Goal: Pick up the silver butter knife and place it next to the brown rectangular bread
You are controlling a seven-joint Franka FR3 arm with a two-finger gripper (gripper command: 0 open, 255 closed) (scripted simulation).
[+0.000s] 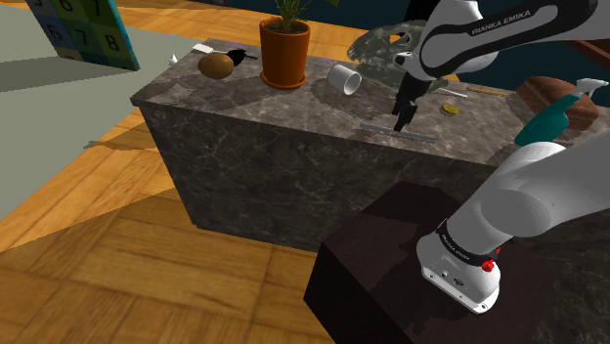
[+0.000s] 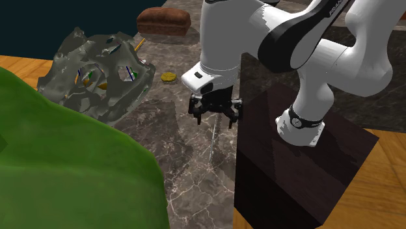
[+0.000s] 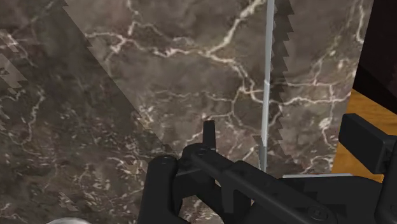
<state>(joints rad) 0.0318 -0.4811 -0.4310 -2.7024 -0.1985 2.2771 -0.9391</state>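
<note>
The silver butter knife (image 1: 396,131) lies flat on the dark marble counter (image 1: 244,107), close to its front edge. My gripper (image 1: 401,121) hangs low over it, open, with the knife (image 3: 266,83) running between the two fingers and neither one touching it. In the second exterior view the gripper (image 2: 215,114) stands just above one end of the thin knife (image 2: 213,140). The brown rectangular bread (image 1: 552,98) rests at the counter's end on the shoulder view's right, and the bread (image 2: 163,21) shows at the far top of the second exterior view.
A grey-green jagged thing with holes stands behind the gripper. A gold disc (image 1: 449,108), a white cup (image 1: 344,78), a potted plant (image 1: 284,49) and a brown round thing (image 1: 216,64) stand on the counter. A teal spray bottle (image 1: 547,117) is beside the bread.
</note>
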